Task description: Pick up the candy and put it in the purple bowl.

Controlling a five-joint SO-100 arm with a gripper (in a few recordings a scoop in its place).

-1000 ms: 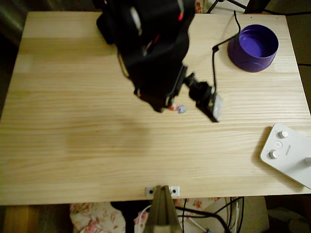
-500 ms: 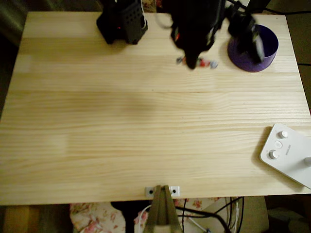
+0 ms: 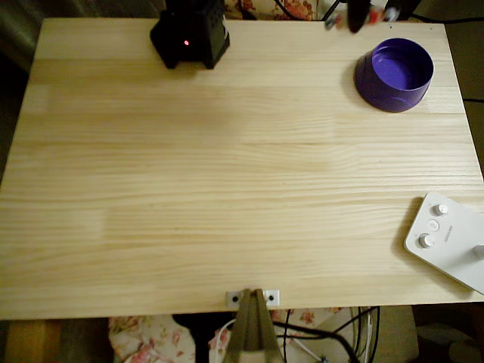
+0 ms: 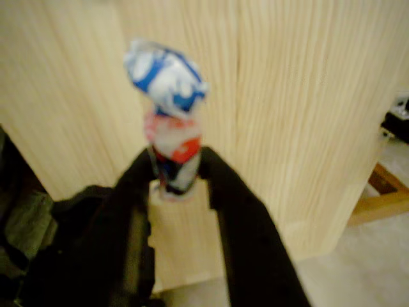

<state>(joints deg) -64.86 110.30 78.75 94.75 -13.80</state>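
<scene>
- Right now my jaws (image 4: 176, 167) are clenched on the candy (image 4: 169, 128); in the wrist view the two dark fingers (image 4: 239, 217) press in from either side on its lower part.
- The candy stands up out of my jaws, its white-and-red wrapped middle just above the tips and its blue-and-white twisted end sticking out furthest beyond them.
- The lower end of the candy sits down between my jaws, and the blur keeps me from telling how far it reaches.
- Beyond my jaws in the wrist view lies the pale wooden table (image 4: 300, 115), well apart from the candy, so the candy hangs free in my grip and touches nothing else.
- In the overhead view my jaws (image 3: 354, 13) show as a dark blurred shape at the top edge of the picture, with a smear of red and pale colour, the candy (image 3: 372, 13), beside them.
- The purple bowl (image 3: 394, 74) sits on the table just below and a little to the right of my jaws in the overhead view, near the table's top right corner; its lighter inside holds nothing.
- A black block (image 3: 189, 34) with a small red light stands on the table well to the left of my jaws in the overhead view.
- A white device with round knobs (image 3: 446, 238) lies at the table's right edge, far below my jaws in that view.
</scene>
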